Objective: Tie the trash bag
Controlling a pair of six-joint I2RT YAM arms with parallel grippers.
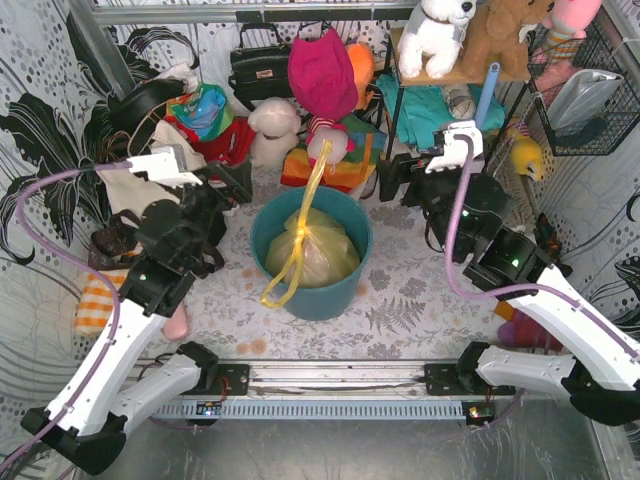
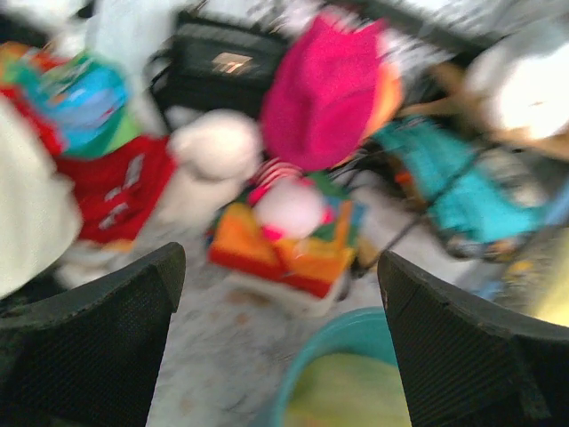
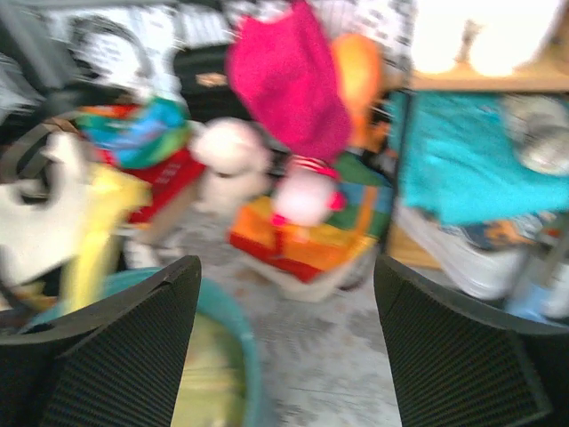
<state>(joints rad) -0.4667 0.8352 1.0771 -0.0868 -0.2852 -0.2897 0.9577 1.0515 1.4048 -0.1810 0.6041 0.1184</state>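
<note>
The yellow-green trash bag (image 1: 313, 252) sits in the round teal bin (image 1: 345, 292) at the table's middle. One twisted tail (image 1: 320, 165) stands up behind the bin, and another (image 1: 285, 275) hangs over the front rim. My left gripper (image 1: 232, 187) is open and empty to the left of and behind the bin. Its blurred view (image 2: 280, 294) shows the bin rim (image 2: 311, 356) and the bag (image 2: 356, 396) below the spread jaws. My right gripper (image 1: 393, 177) is open and empty to the right of and behind the bin. Its view (image 3: 284, 294) shows the bag (image 3: 209, 374) and a yellow tail (image 3: 93, 236) at left.
Plush toys, a pink hat (image 1: 322, 70), a black handbag (image 1: 258, 65) and a striped box (image 1: 335, 165) crowd the back. A shelf (image 1: 450, 75) with teal cloth stands back right, and a wire basket (image 1: 590, 100) hangs at the far right. A metal rail (image 1: 330, 380) runs along the front.
</note>
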